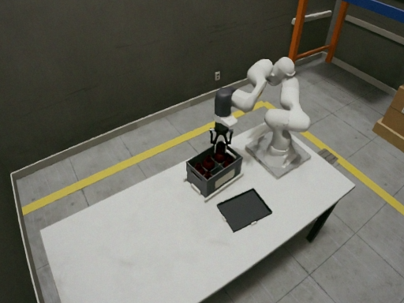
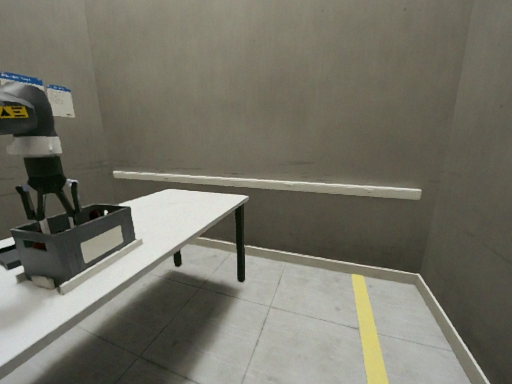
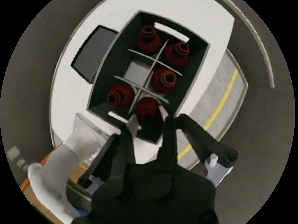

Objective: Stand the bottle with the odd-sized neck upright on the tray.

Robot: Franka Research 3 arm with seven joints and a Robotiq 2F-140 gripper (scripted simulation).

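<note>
Five bottles in the crate, zero on the tray. So nothing delivered; transfer and release still to do. Crate and tray both sit flat on the tabletop.

My fingers are parted, flanking the end bottle, no grip yet. I read this as lining up a neck grasp. The odd-necked bottle is somewhere among the five; I can't tell from these views whether it's this one. The other four bottles stand in their own cells. Left: close, lift clear of dividers, stand it on the tray, let go, back off.

Wrist cam gives the full cell layout: five occupied, one middle cell vacant. Exterior hides nearly all the glass behind the crate wall but shows the fingertips down around rim height. Top has the whole tray and its spacing from the crate; exterior only catches the tray's edge.
</note>
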